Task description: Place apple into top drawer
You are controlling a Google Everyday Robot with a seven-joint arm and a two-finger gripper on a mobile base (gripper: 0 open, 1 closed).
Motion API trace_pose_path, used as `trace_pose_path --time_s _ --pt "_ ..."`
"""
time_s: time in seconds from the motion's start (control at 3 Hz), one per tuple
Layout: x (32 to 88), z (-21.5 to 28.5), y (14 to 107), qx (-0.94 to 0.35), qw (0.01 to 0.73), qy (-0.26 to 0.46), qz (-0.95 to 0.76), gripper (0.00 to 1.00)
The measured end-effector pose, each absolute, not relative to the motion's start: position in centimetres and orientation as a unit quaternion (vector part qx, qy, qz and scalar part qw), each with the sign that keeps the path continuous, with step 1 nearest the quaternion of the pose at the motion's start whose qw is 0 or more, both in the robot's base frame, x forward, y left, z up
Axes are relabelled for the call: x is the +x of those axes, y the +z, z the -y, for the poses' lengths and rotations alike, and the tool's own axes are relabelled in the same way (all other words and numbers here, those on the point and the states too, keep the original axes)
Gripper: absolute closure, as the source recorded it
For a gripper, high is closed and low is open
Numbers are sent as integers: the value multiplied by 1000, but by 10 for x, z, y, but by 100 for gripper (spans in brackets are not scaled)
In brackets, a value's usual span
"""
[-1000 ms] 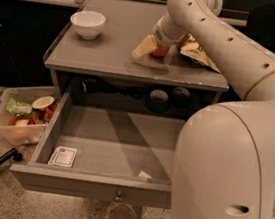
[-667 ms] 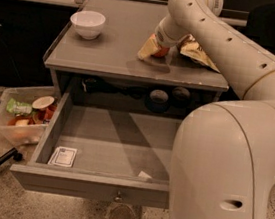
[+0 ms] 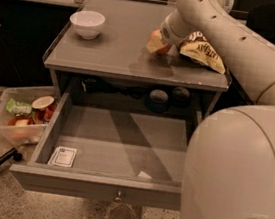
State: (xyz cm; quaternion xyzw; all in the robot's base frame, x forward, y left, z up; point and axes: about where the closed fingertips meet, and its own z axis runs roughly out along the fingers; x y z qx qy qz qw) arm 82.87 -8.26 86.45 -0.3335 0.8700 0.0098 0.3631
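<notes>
Carrying the apple [image 3: 164,49], with the pincer [image 3: 159,43] still closing on it at upper centre, calls for lifting clear of the tabletop [image 3: 114,53] before lowering into the open top drawer [image 3: 92,185].

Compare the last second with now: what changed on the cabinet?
The gripper has begun closing around the apple on the tabletop beside the chip bag. The top drawer stays open; the white bowl and the floor bin have not moved.

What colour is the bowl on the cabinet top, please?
White bowl, clearest in the camera view; the gripper is closing on the apple.
</notes>
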Motion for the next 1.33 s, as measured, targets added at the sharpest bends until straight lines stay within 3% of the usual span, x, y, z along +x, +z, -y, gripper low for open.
trace_pose_path --time_s 0.33,0.67,1.33 --pt "807 92 889 -340 387 19 -857 90" --pt "767 102 908 -364 399 49 -840 100" --pt "673 142 881 -458 360 116 -805 100"
